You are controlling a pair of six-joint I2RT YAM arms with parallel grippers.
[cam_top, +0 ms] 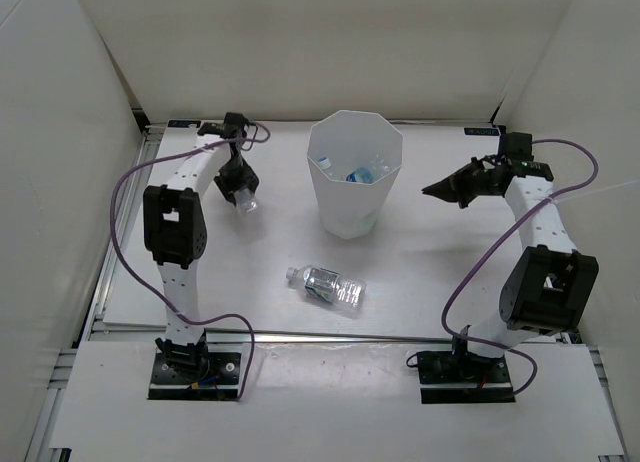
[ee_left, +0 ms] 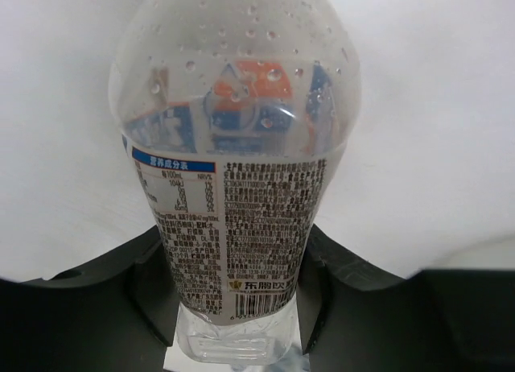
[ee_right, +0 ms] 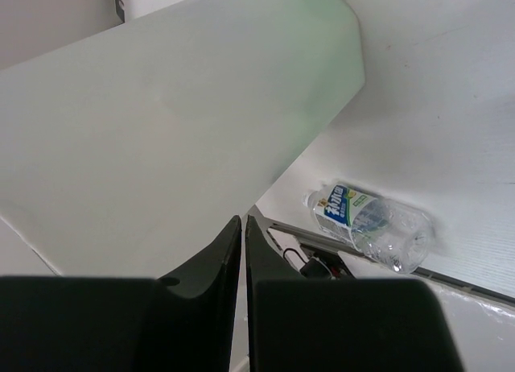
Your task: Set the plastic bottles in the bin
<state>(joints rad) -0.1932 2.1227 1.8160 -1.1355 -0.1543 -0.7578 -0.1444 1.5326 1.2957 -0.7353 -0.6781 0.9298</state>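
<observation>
item 1, bin [cam_top: 355, 177]: tall white many-sided wastebasket, upright at the upper centre of the top view. its pale wall filled the upper left of the right wrist view.
item 2, bottles in the bin [cam_top: 358, 170]: clear bottles at the bottom, one showing a blue label. the count could not be told.
item 3, loose bottle [cam_top: 328, 286]: clear with a white cap, on its side on the table [cam_top: 450, 272] below the bin, mid-frame, cap toward the left, apart from both arms.
item 4, gripped bottle [cam_top: 247, 200]: clear, printed label, droplets on the inside, at the upper left, left of the bin.
item 5, left claw [cam_top: 240, 187]: clamped on the gripped bottle, black fingers [ee_left: 149, 287] against both of its sides.
item 6, right claw [cam_top: 440, 190]: closed on nothing, tips nearly touching, at the right of the bin, pointing toward it, apart from it.
</observation>
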